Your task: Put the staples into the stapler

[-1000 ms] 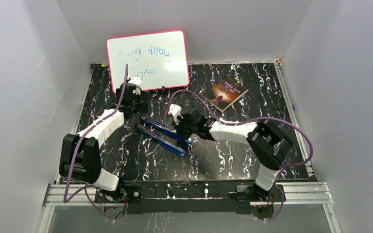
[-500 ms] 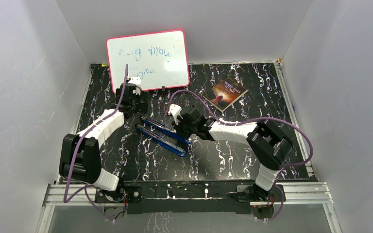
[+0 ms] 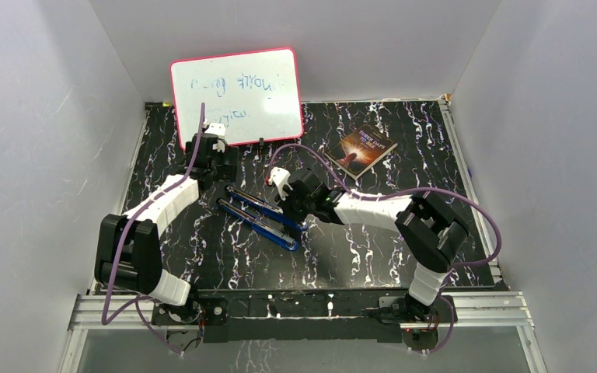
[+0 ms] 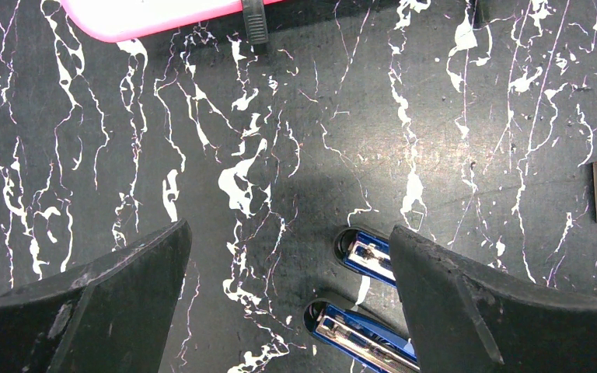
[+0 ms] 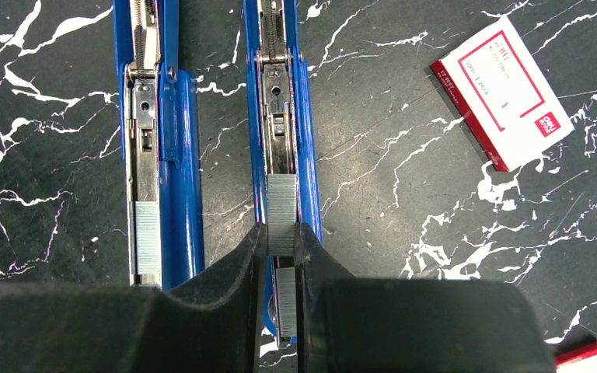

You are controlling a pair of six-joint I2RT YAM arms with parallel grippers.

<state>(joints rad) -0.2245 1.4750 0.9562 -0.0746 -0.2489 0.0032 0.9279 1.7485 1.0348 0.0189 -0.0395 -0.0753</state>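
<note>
Staples (image 5: pixel 282 208) sit mid-frame in the right wrist view, pinched by the right gripper (image 5: pixel 282 235) over the open stapler (image 5: pixel 278 116); a skewed or early release could jam or snap the strip; its long axis runs top to bottom, along the channel; left gripper (image 4: pixel 288 229) hangs spread wide.

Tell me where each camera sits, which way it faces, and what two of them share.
Top external: fixed above and behind the arm bases, looking down on the table; both arms show whole.
Left wrist: on the left arm, facing down; the open left end effector frames the ends of the stapler.
Right wrist: on the right arm, facing down at a slant; the right end effector pinches the staples over the opened stapler.
Shared: all three see the blue stapler.
</note>
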